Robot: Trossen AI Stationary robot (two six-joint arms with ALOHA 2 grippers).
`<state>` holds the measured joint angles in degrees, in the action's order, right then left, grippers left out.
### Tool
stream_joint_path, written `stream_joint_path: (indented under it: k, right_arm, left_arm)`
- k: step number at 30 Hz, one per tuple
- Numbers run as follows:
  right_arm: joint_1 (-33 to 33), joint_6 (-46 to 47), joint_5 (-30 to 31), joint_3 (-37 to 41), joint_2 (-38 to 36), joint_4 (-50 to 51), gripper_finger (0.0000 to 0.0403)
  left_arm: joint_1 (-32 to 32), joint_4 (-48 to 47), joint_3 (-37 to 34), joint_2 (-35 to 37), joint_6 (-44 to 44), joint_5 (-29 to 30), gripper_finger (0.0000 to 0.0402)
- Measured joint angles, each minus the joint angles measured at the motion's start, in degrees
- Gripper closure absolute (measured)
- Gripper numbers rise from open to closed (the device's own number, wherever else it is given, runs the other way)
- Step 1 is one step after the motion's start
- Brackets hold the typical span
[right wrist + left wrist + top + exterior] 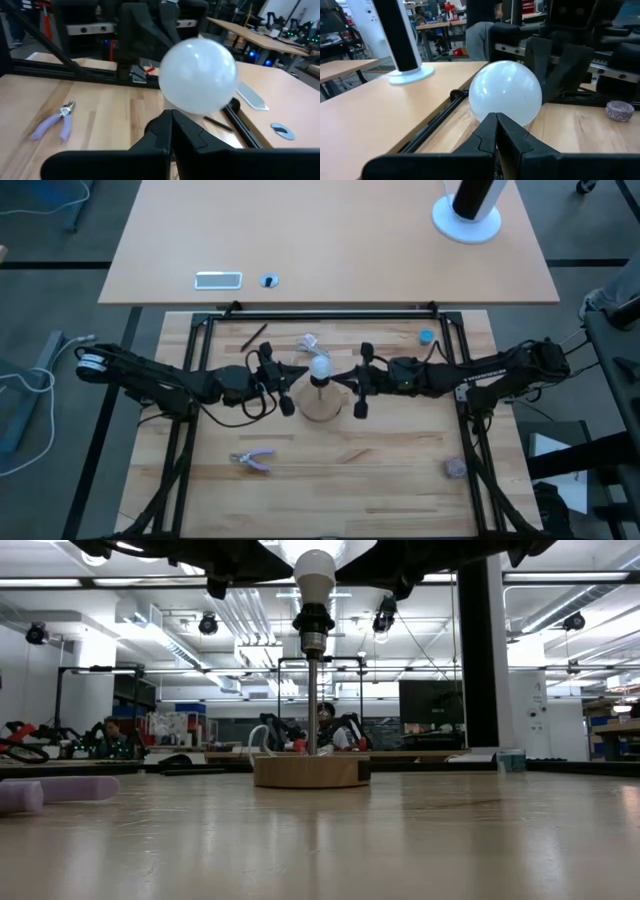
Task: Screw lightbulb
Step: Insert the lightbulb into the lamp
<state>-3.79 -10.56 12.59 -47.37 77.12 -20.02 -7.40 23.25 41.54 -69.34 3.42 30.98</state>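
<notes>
Lightbulb (319, 367): white, seated in the socket atop a slim post rising from the round wooden base (322, 401), mid-tabletop (400, 470). Left pincer (283, 391): just beside the bulb, fingers closed together, holding nothing. Right pincer (362, 381): just beside the bulb on the opposite side, likewise closed and empty. Purple-handled pliers (254, 459): on the front-left of the tabletop, well apart from the bulb.

You are looking straight down on the whole table (330, 460) in the high view, and level across its top into the room in the low view. Each wrist camera is facing the lightbulb (505, 93) closely from opposite sides; all four views are sharing it.
</notes>
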Motion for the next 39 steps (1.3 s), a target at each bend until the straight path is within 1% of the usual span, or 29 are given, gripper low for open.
stream_joint_path:
  k: [2,9,12,16,19,22,25,30,32,36,39]
  right_arm:
    - [0.0,0.2,0.8,0.0,0.0,0.6,0.0403]
    - [0.6,0.2,8.2,0.0,-0.3,1.1,0.0403]
    - [1.6,-0.5,7.8,0.0,-0.3,-0.3,0.0403]
    - [2.4,-0.7,3.3,0.0,-0.3,-2.6,0.0403]
    - [2.5,-0.7,2.5,0.0,-0.2,-2.7,0.0403]
    - [2.3,-0.7,1.9,0.0,-0.2,-2.7,0.0403]
    - [2.3,-0.5,-0.1,0.0,-0.2,-2.7,0.0403]
    - [1.2,-0.4,-1.5,0.0,-0.2,-2.4,0.0403]
    - [1.2,0.3,-0.8,0.0,-0.4,-0.9,0.0403]
    - [1.5,0.6,5.0,0.0,-0.5,0.6,0.0403]
    - [2.0,0.0,5.5,0.0,-0.3,-0.6,0.0403]
  left_arm:
    - [0.0,-0.8,0.0,0.0,-0.6,0.0,0.0401]
    - [-1.0,-1.8,0.0,0.1,-2.5,-0.8,0.0401]
    - [-1.2,-1.7,0.0,0.1,-2.5,-2.0,0.0401]
    - [-1.1,-1.4,0.0,0.1,-2.5,-2.0,0.0401]
    - [-1.0,-1.5,0.0,0.1,-2.5,-1.9,0.0401]
    - [-1.0,-1.6,0.0,0.2,-2.5,-1.6,0.0401]
    - [-0.8,-1.9,0.0,0.2,-2.5,-1.3,0.0401]
    - [-0.7,-3.8,0.0,0.5,-3.4,0.9,0.0401]
    - [-1.2,-5.3,0.0,1.0,-4.0,0.6,0.0401]
    - [-2.3,-6.6,0.0,3.3,-4.0,0.2,0.0401]
    - [-2.6,-6.8,0.0,3.8,-3.6,-0.5,0.0401]
